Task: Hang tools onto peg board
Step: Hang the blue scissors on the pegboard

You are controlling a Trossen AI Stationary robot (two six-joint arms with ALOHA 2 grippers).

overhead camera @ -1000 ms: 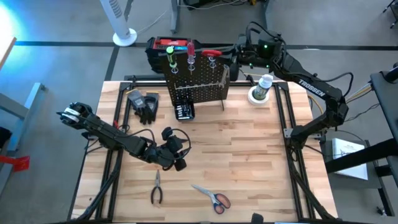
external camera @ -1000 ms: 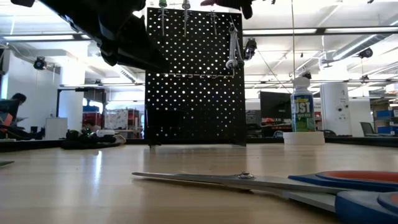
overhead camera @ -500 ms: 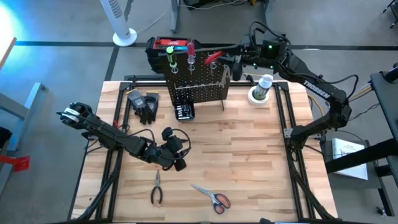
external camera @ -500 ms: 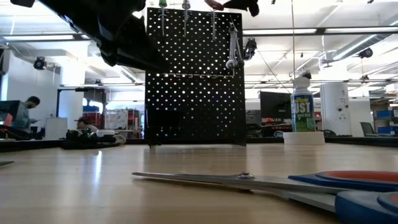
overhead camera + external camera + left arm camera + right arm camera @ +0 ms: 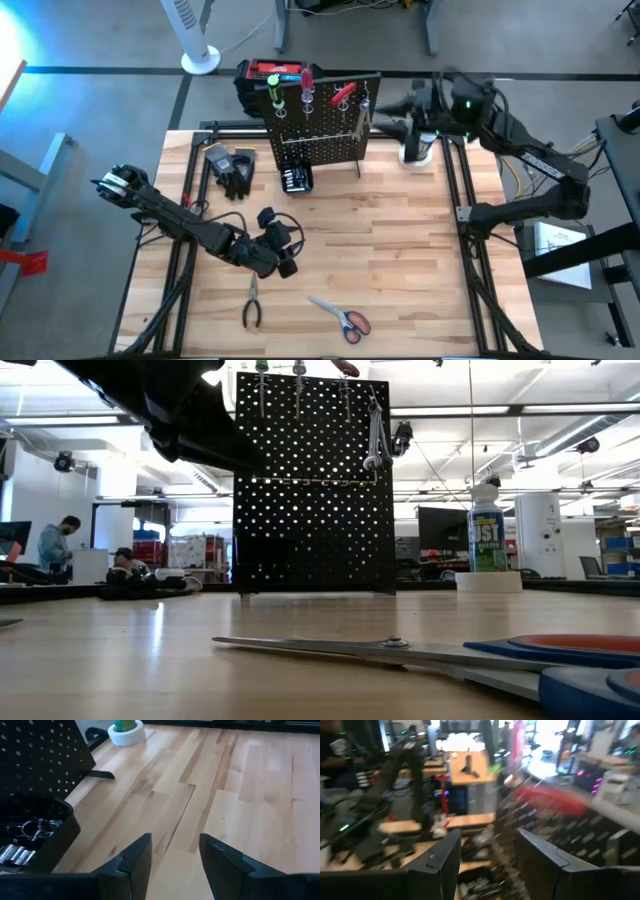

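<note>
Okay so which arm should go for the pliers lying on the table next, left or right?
Left, probably. The left end effector hangs open over the table behind the pliers near the table's front, while the right end effector is open but far off, beside the peg board at the back.

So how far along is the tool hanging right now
Partly done. The peg board already carries screwdrivers, a small red tool and wrenches. Nothing is in hand: the right gripper is open beside the board, and the left gripper is open over the table. Pliers and scissors remain on the table.
</note>
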